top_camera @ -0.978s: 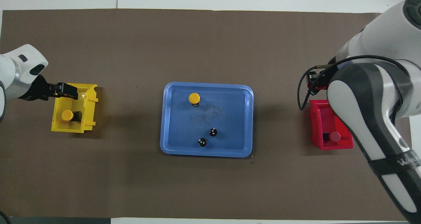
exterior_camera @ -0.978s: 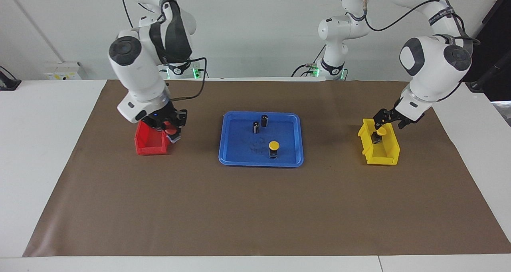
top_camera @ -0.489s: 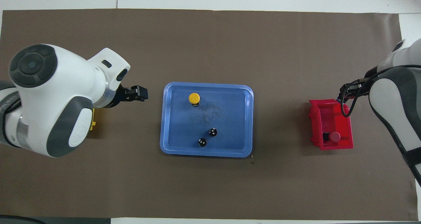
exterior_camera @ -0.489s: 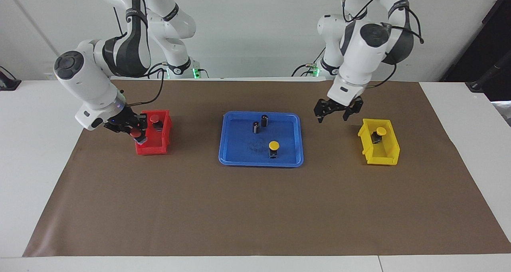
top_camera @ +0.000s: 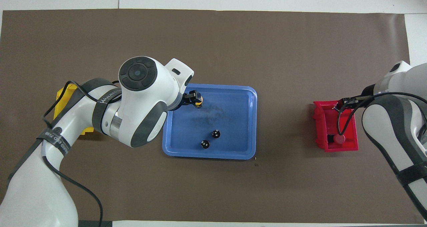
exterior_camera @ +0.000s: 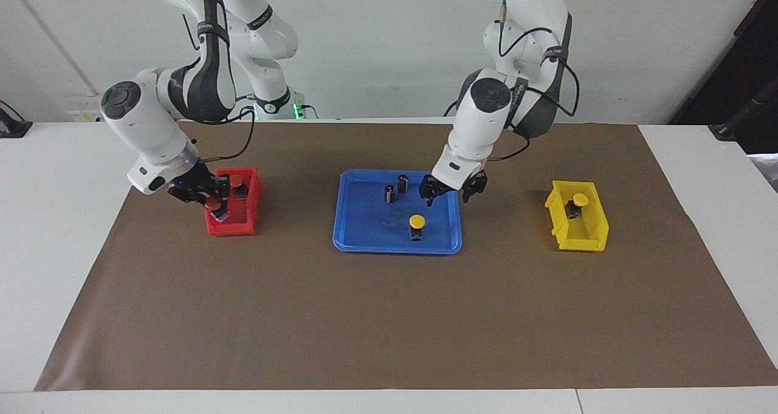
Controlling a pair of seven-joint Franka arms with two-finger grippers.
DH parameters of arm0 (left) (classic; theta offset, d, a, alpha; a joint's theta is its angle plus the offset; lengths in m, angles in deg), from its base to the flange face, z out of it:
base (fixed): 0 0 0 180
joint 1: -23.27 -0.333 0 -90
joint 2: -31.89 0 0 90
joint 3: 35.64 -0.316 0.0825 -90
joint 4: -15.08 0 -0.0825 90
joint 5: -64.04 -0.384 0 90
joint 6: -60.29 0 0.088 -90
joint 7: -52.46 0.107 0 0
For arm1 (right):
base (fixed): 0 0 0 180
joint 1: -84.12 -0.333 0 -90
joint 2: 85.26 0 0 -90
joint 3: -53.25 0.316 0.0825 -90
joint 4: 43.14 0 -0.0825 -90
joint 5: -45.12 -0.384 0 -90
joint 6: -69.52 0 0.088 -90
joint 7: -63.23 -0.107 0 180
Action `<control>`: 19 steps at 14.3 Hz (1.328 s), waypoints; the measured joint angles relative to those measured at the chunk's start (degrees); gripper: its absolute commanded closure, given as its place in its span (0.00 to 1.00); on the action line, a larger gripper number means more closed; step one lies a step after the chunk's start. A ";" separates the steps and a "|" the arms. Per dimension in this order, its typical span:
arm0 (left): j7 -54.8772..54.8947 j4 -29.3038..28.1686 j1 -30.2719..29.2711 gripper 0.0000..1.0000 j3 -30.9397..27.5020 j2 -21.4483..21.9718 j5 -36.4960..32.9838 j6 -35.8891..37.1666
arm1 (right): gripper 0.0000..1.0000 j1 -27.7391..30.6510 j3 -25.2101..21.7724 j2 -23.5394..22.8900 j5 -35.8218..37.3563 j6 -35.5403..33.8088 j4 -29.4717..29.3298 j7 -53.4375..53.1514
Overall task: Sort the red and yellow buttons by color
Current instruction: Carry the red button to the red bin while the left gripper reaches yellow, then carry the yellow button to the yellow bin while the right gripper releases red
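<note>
- White wall at the robots' end; white table [exterior_camera: 55, 238] covered by a brown mat [exterior_camera: 377, 317]. Items below run left to right across the facing view.
- Right gripper [exterior_camera: 214, 202]: low over the red bin [exterior_camera: 250, 224], at the bin's outer wall toward the right arm's end of the table. Fingers closed on a red button [exterior_camera: 212, 203], red cap visible between them; the button is not yet released.
- Red bin interior: a second red button [exterior_camera: 237, 183] already lies in the part nearer the robots. The overhead view shows the same button [top_camera: 339, 139].
- Blue tray [exterior_camera: 355, 241] at mid-table. Two dark cylinders [exterior_camera: 395, 188] without coloured caps stand in the part nearer the robots; not part of the sort.
- Loose yellow button [exterior_camera: 417, 222]: upright in the tray, cap up, black body below, farther from the robots than the cylinders.
- Left gripper [exterior_camera: 447, 190]: over the tray's edge toward the left arm's end, jaws wide, nothing held. In the facing view the yellow button sits below and slightly toward the right arm's side of the fingertips, clearly not between them.
- Judgement: the left arm is far nearer this button; next it needs a short shift over the cap and a straight descent along the button's vertical axis.
- Yellow bin [exterior_camera: 589, 239]: toward the left arm's end of the table, holding one yellow button [exterior_camera: 577, 202] standing upright.
</note>
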 measured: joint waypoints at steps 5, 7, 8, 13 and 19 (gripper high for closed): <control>-1.72 3.95 1.64 0.04 -0.10 -5.58 0.00 -1.14 | 0.80 -0.88 0.02 2.06 -0.09 3.17 5.50 0.00; -1.78 4.70 1.70 0.26 -0.12 -6.58 0.00 -1.58 | 0.80 -0.88 0.02 2.44 -0.09 4.51 7.24 0.00; -1.79 4.96 1.71 0.69 -0.13 -6.89 0.00 -1.87 | 0.80 -0.88 0.02 2.45 -0.09 4.89 7.82 0.00; -3.97 5.22 2.40 0.99 -0.16 -7.39 -0.53 -2.49 | 0.76 -0.87 0.01 3.05 -0.10 7.37 10.37 0.00; -1.57 15.18 -1.25 0.99 -1.76 -5.72 -3.43 13.52 | 0.40 -0.86 0.01 4.19 -0.10 9.35 12.66 0.27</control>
